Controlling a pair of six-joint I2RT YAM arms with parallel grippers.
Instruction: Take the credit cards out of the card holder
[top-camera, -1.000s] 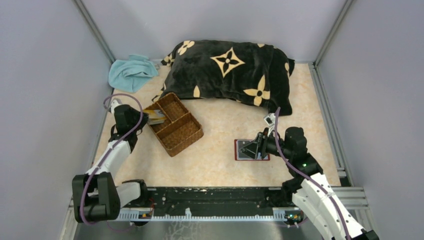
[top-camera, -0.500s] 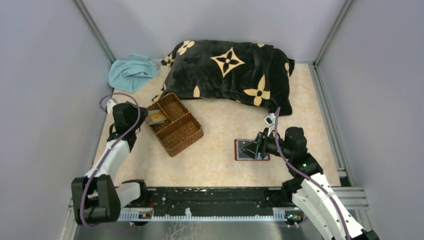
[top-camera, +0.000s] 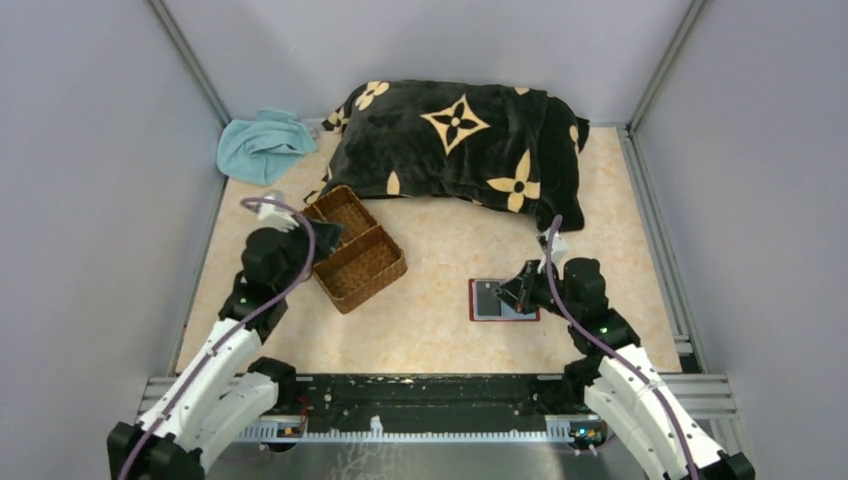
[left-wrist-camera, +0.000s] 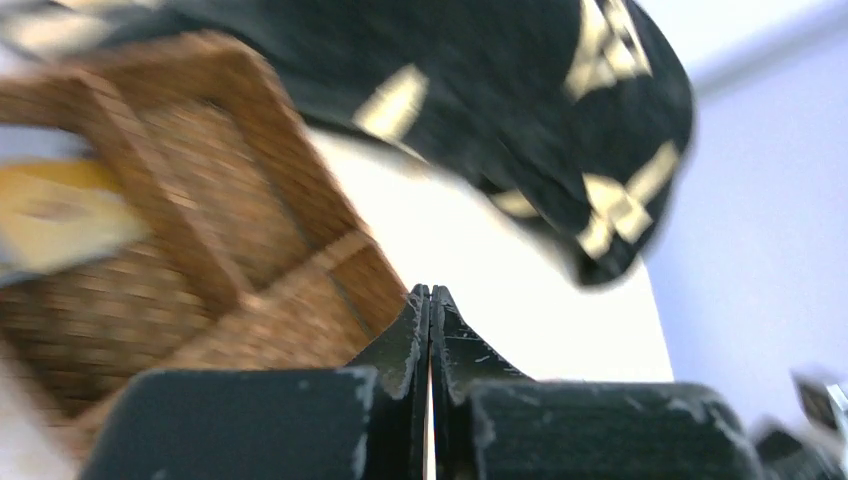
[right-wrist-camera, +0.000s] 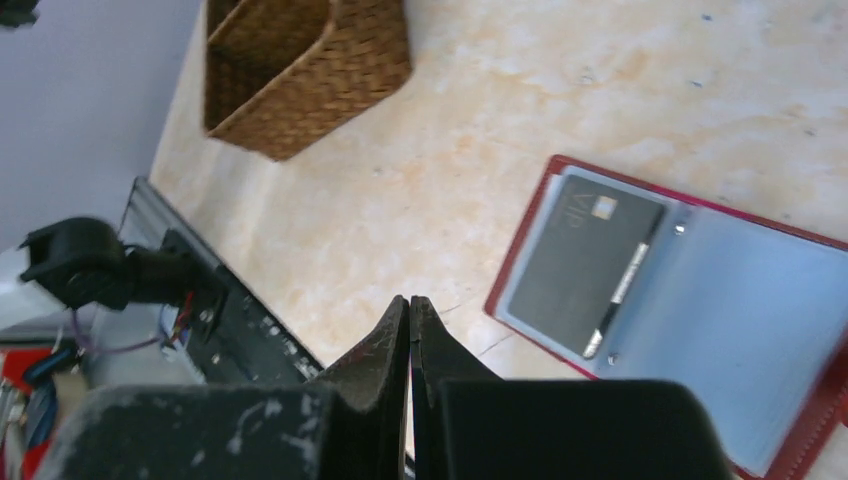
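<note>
My left gripper (left-wrist-camera: 430, 295) was clenched on nothing, its fingers pressed flat together, and hung over the basket (top-camera: 352, 248). My right gripper (right-wrist-camera: 410, 305) was clenched and empty too, well right of the basket, by the card holder (right-wrist-camera: 700, 330). The holder lay open and flat, well apart from the basket, with bare table (top-camera: 440, 240) between them. Just beyond the basket lay the pillow (top-camera: 460, 140), and the cloth (top-camera: 262, 143) sat farther back and left of it, near the wall.

The right wrist view showed a dark card (right-wrist-camera: 580, 260) in the holder's sleeve on the basket side; from the top it was only a dark patch. The left wrist view, blurred, showed a yellow card (left-wrist-camera: 60, 210) in the basket, though I could not tell which compartment. In the top view my left arm hid it.
</note>
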